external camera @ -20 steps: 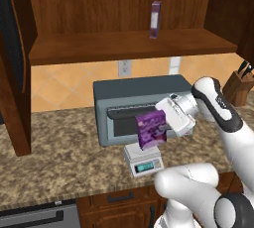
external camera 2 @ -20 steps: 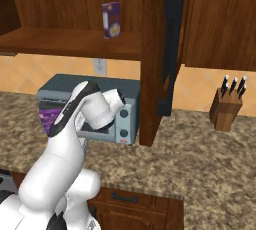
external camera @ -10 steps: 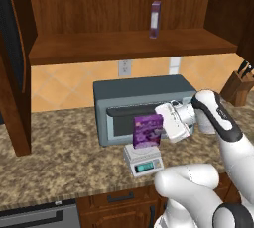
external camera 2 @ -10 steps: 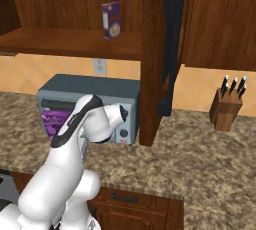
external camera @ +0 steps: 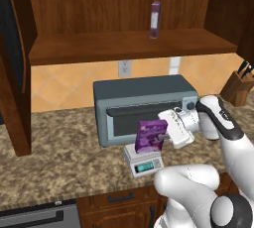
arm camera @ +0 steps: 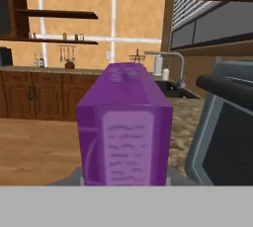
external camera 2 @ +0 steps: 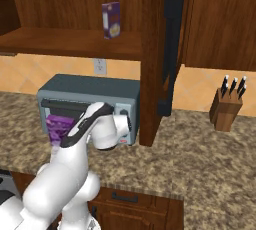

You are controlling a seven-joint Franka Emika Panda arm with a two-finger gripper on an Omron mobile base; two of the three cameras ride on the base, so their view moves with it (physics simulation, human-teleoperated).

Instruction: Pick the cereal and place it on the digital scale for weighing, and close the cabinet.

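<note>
Lowered since the earlier frames: cereal (external camera: 150, 136) and gripper (external camera: 163, 132), now directly above the digital scale (external camera: 143, 159), box bottom at or just over the square platform; contact not resolvable. Held upright, clamped at its right edge by the gripper, jaws closed on the box, white wrist extending right. Seen from the left base camera: flat purple-magenta box, cartoon picture and pale lettering on the front, roughly as wide as the scale. Seen from the hand camera: narrow side panel of the cereal (arm camera: 124, 132) facing the lens, pale label with lines of print, fingertips hidden behind it. Positioned in front of the grey toaster oven (external camera: 144, 104), near the front edge of the worktop (external camera: 64, 162). Scale display greenish, facing forward. Cabinet (external camera: 124, 43) open, door (external camera: 12, 68) swung out at left; narrow purple box (external camera: 155, 20) upright on the shelf. Knife block (external camera 2: 227, 105) well apart, toward the worktop's right end.
</note>
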